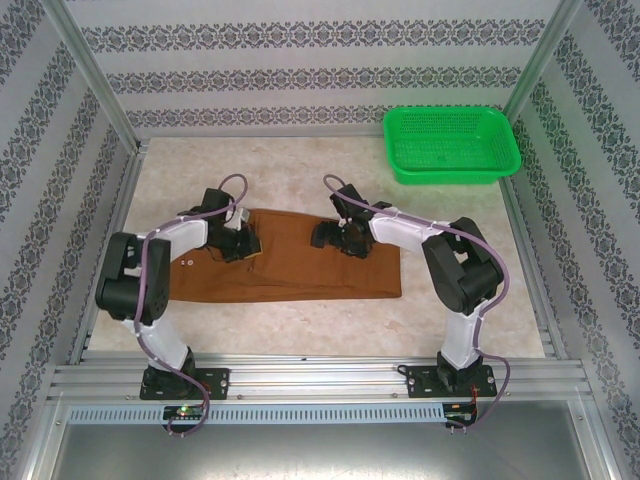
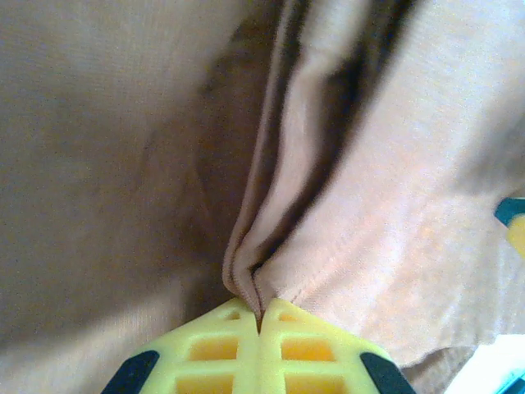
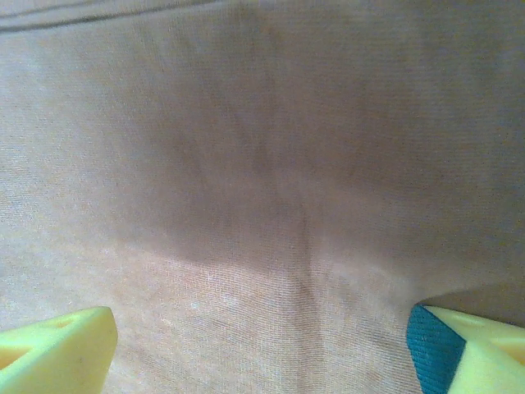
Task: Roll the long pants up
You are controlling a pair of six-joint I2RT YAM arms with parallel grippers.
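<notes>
From above, the pants (image 1: 300,270) lie flat across the middle of the desk (image 1: 300,165). The left pincer (image 1: 240,243) and right pincer (image 1: 335,237) are over their middle, with bare desk beyond and a basket (image 1: 452,145) in the far right corner. Left wrist: fingers (image 2: 312,353) pinched together on a cloth fold. Right wrist: fingers (image 3: 57,345) spread wide, seemingly just above flat cloth.

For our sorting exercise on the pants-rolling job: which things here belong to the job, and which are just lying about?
Belongs to the job:
long pants, laid out flat
left gripper, shut on a fold of them
right gripper, open over the cloth

Lying about:
green basket, far right corner
</notes>
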